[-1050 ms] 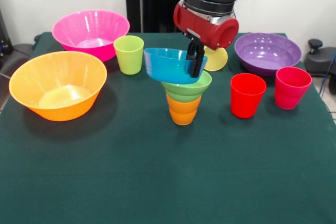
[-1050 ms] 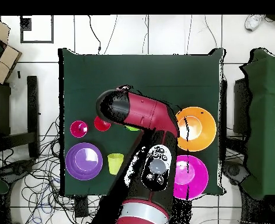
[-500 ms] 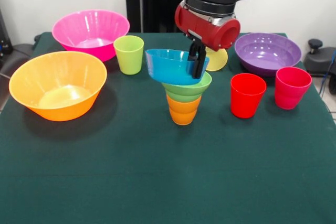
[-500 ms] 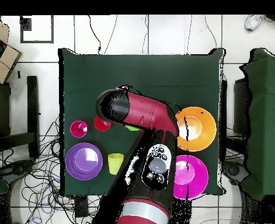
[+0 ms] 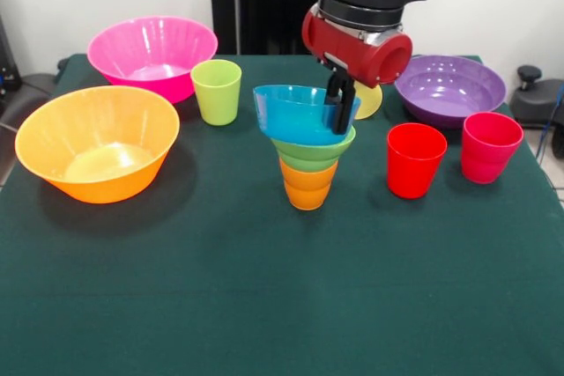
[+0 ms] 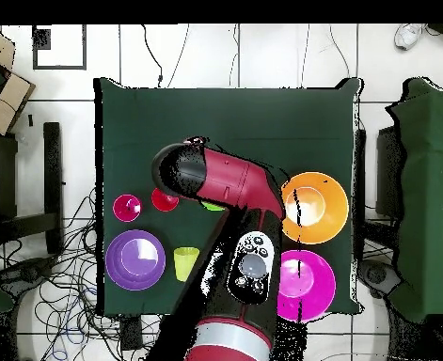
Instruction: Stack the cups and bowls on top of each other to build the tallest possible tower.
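Presently, front view, left to right: large orange bowl (image 5: 97,141), loose; large pink bowl (image 5: 152,54), loose; lime green cup (image 5: 216,91), loose. Centre: tower (image 5: 308,158) of 3, orange ribbed cup (image 5: 307,184) as base, small light green bowl (image 5: 314,148) above, small blue bowl (image 5: 300,114) on top, tilted, its rim pinched by the gripper (image 5: 340,108). Then pale yellow cup (image 5: 367,99), red cup (image 5: 415,159), purple bowl (image 5: 449,87), pink-red cup (image 5: 490,146): 7 pieces unstacked.

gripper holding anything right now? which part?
Yes: the gripper pinches the small blue plastic bowl by its rim, on the picture's right; the bowl tilts over the small light green bowl.
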